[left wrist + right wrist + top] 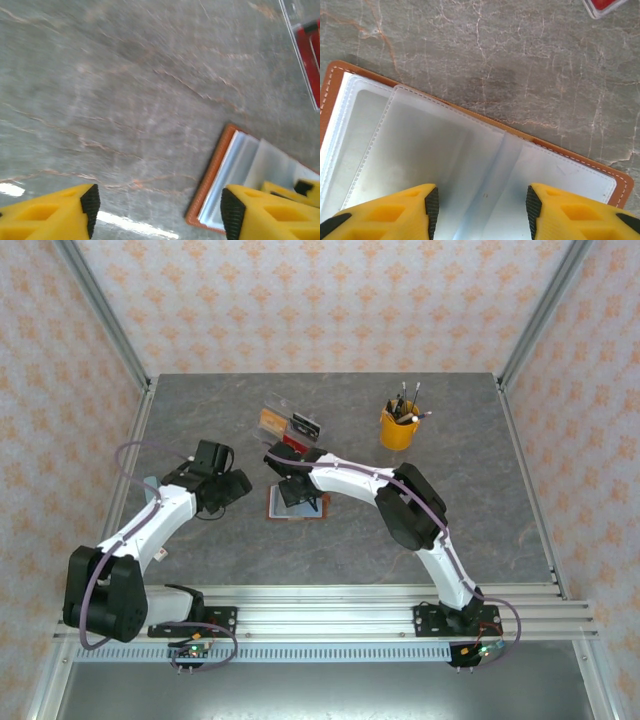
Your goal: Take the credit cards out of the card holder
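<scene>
The right pincer (477,212) stands wide open with nothing between its yellow fingers (390,212). Directly beneath it and reaching forward of its tips lies the card holder (470,145), opened flat on the grey marbled worktop (520,60). Its reddish-brown stitched edge frames pale translucent sleeves, and one loose sleeve runs up through the gap between the fingers. Whether the fingertips touch the sleeves cannot be told, nor whether any sleeve has something in it.

The left pincer (157,212) is also spread wide and grips nothing. Bare worktop lies under and ahead of it. The near corner of the card holder sits just beside its right-hand finger, with a yellow finger of the right pincer over the sleeves there.

From above, a clear stand (290,412) carrying an orange card and a dark red one (272,421) is on the worktop a little beyond the right pincer. A yellow cup of pens (398,428) stands well off to that pincer's right.
</scene>
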`<state>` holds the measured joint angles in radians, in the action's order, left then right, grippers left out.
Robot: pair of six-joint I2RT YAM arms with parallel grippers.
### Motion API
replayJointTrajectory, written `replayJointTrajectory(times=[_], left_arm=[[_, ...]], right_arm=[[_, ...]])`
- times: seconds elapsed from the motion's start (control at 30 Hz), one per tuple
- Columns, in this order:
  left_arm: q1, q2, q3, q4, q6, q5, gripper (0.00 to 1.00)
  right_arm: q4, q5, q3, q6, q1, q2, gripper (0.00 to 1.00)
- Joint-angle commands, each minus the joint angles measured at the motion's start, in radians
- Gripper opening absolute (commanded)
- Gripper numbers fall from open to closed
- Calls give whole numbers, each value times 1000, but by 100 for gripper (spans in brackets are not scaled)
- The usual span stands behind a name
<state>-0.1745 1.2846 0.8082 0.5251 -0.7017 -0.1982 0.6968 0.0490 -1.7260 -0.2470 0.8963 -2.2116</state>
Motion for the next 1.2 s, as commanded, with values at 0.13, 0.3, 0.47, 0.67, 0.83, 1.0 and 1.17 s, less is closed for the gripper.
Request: replayJointTrajectory(times=[0.13, 0.3, 0.47, 0.67, 0.83, 1.0, 1.17], left_arm=[[-13, 65, -70, -202, -9, -282, 50], [-59, 135, -80, -295, -37, -347, 39], [-100, 205, -62, -332, -41, -355, 32], [-102, 267, -40, -351, -32, -364, 27], [-102, 298, -32, -362, -32, -374, 26], [-102, 330, -30, -367, -32, -387, 26], [-102, 350, -25, -355, -23, -388, 28]], right_arm=[[1, 26, 51, 13, -22, 15, 43], [-21, 61, 76, 11, -33, 31, 43], [-41, 87, 95, 8, -42, 45, 42], [-54, 111, 113, 3, -50, 55, 42], [-65, 134, 123, -2, -58, 61, 40], [-77, 159, 132, -7, -64, 67, 38], [-93, 194, 143, -16, -76, 72, 37]])
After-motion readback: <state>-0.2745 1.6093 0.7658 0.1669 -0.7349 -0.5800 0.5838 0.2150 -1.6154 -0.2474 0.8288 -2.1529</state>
